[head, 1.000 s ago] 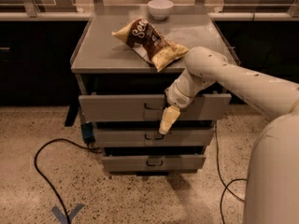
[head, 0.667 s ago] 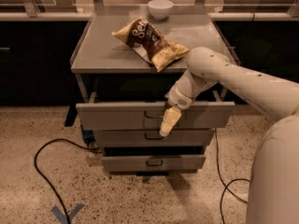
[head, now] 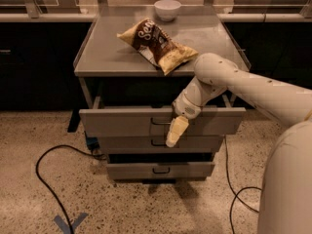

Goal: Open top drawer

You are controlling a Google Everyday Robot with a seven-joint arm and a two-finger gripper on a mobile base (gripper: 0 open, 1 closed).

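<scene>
Got the top drawer (head: 122, 123) sitting partway out from under the desk (head: 112, 57), hand (head: 172, 138) hanging right at its wire handle (head: 158, 122) but can't tell whether clamped or loose, so could easily slip off that little loop and leave it half open.

The tool (head: 176, 131) hangs in front of the top drawer (head: 122, 122) and covers the right end of its wire handle (head: 158, 122); whether it grips that handle cannot be told. The drawer's tray lies hidden in shadow under the cabinet's surface (head: 107, 52), and the arm (head: 253, 89) covers its right rear corner. The robot's body (head: 287, 179) is cut off by the right and bottom edges, and the blue floor mark (head: 68, 227) by the bottom edge.
</scene>
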